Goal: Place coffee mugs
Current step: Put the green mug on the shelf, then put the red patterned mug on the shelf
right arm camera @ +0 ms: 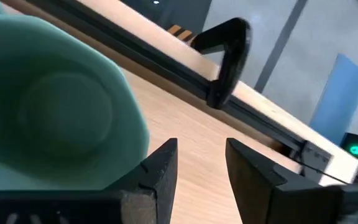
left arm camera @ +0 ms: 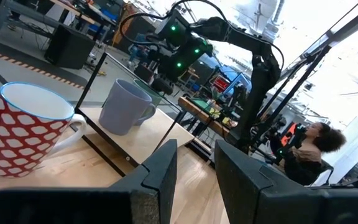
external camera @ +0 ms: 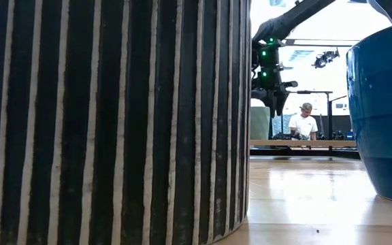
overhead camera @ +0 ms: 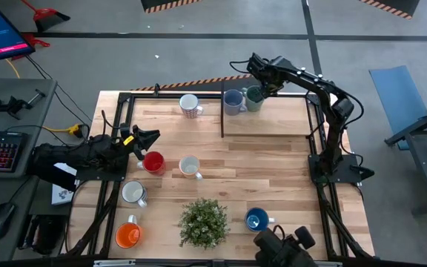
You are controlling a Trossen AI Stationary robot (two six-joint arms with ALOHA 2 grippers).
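Hovering beside green mug (overhead camera: pixel 254 97), right claw (overhead camera: pixel 260 76) open (empty), left claw (overhead camera: pixel 148 138) parted

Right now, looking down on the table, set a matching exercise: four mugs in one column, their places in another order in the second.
Mugs:
1. orange mug
2. blue mug
3. green mug
4. red mug

Places:
A. by the left gripper
B. right of the potted plant
C. at the right gripper, on the raised board
D. near left corner

Pairs: 1-D, 2-B, 3-C, 4-A
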